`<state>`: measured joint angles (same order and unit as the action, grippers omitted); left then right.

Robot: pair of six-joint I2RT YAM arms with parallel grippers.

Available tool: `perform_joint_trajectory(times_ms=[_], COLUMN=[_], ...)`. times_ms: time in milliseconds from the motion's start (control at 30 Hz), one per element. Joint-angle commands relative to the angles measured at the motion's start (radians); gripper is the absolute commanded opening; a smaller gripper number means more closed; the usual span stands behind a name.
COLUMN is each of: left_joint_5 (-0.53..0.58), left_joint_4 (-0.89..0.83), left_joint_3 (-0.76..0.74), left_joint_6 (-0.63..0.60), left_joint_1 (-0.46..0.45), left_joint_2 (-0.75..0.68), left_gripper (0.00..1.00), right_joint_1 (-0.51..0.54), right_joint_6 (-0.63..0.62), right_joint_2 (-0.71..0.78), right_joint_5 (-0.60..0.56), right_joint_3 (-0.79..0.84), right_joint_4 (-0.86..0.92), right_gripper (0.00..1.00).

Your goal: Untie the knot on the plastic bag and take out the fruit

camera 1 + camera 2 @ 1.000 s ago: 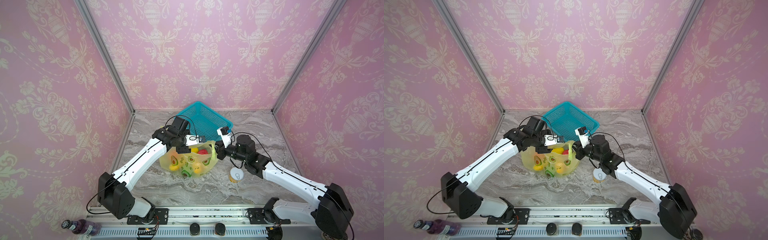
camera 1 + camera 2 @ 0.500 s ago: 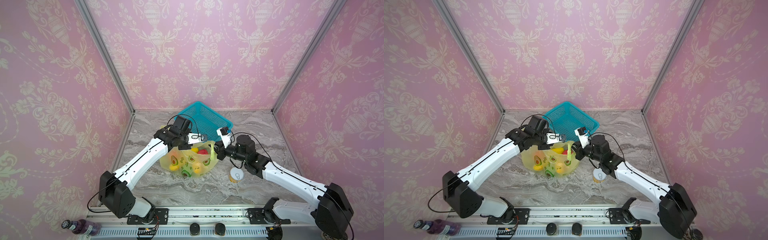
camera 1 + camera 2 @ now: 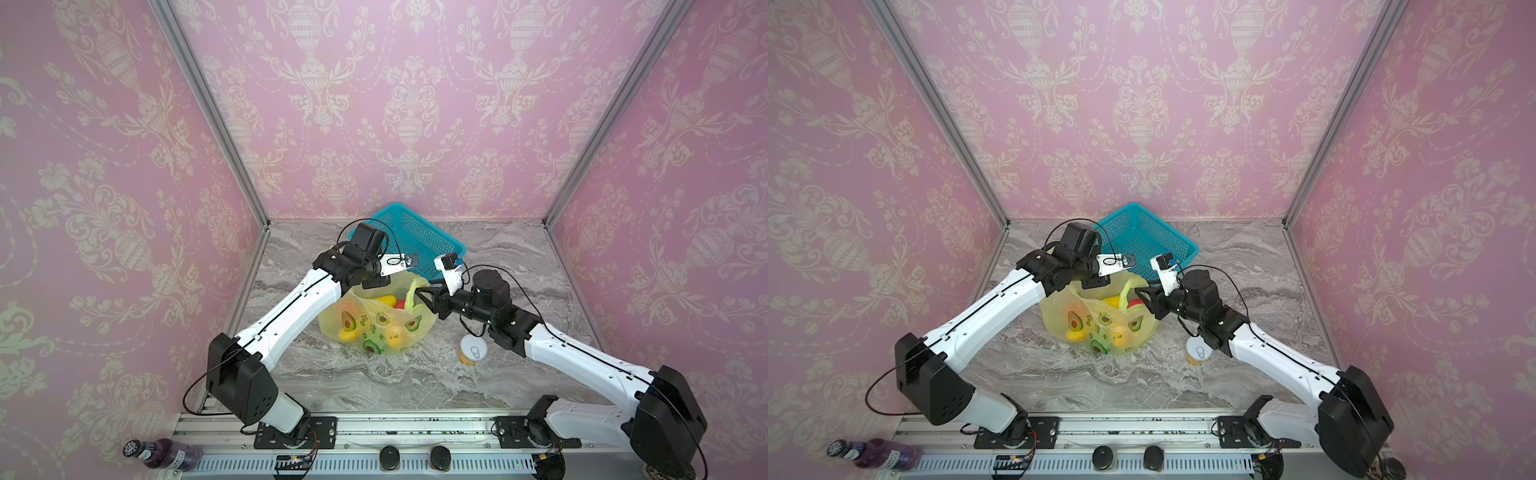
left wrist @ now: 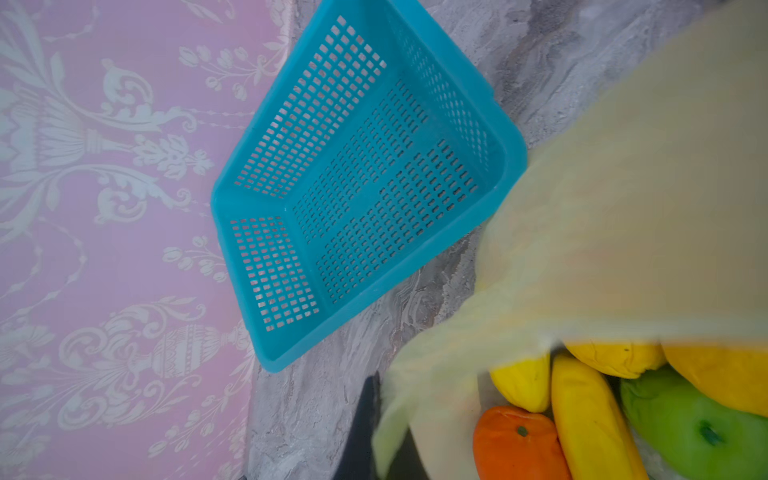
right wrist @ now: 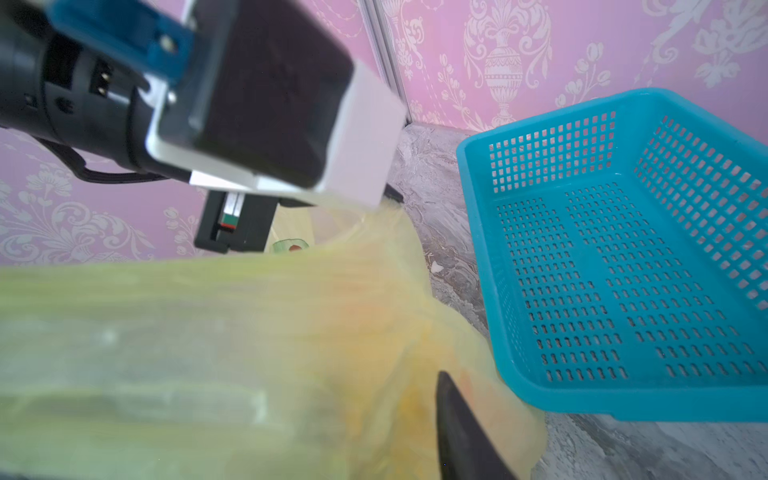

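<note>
Our left gripper (image 3: pixel 375 283) is clamped on the back rim of the plastic bag (image 3: pixel 374 328). In the left wrist view the pale yellow-green film lies right against its dark finger (image 4: pixel 362 419).

Our right gripper (image 3: pixel 422 296) reaches in from the other side, and its tip meets the bunched green handle (image 3: pixel 411 291) that stands up at the bag's right rim. The right wrist view shows only one dark finger (image 5: pixel 461 432). Film covers the rest, but the jaws are apart, not pinching the handle.

Between the two grippers the bag's mouth gapes open. The bag sits near the middle of the marble counter (image 3: pixel 374 386), and the fruit is inside it. In both top views we see a yellow piece (image 3: pixel 384 300) and a red one (image 3: pixel 1134 303) through the mouth. The left wrist view shows an orange (image 4: pixel 515 440), a long yellow piece (image 4: pixel 590 424) and a green apple (image 4: pixel 690 428).

A teal mesh basket (image 3: pixel 419 237) sits just behind the bag at the counter's back edge. A white-lidded can (image 3: pixel 472 351) stands upright to the right of the bag, apart from it and below our right arm.
</note>
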<state>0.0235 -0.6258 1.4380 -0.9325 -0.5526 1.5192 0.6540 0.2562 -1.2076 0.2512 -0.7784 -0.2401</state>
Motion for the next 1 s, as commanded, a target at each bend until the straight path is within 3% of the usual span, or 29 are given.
perform_joint_trajectory(times_ms=[0, 200, 367, 567, 733, 967], left_joint_5=[0.149, 0.311, 0.464, 0.41, 0.441, 0.312], left_joint_4=[0.063, 0.028, 0.014, -0.069, -0.117, -0.273], left_joint_3=[0.041, 0.138, 0.164, 0.244, 0.283, 0.283], left_joint_6=[0.058, 0.158, 0.25, 0.372, 0.419, 0.581], left_joint_1=[0.008, 0.033, 0.092, 0.212, 0.221, 0.217], left_joint_2=[0.004, 0.004, -0.04, -0.133, -0.161, -0.088], left_gripper=[0.0, 0.0, 0.0, 0.0, 0.0, 0.0], right_joint_1=[-0.005, -0.005, -0.005, -0.003, 0.015, 0.046], right_joint_6=[0.006, -0.001, -0.002, 0.018, 0.018, 0.001], right_joint_2=[0.006, 0.046, 0.078, 0.073, 0.065, 0.023], right_joint_5=[-0.048, -0.096, -0.087, 0.0, 0.016, 0.029], right_joint_3=[0.002, 0.019, 0.044, 0.033, 0.022, -0.011], right_joint_4=[0.009, 0.022, 0.009, 0.003, 0.008, 0.03], right_gripper=[0.71, 0.84, 0.89, 0.88, 0.88, 0.88])
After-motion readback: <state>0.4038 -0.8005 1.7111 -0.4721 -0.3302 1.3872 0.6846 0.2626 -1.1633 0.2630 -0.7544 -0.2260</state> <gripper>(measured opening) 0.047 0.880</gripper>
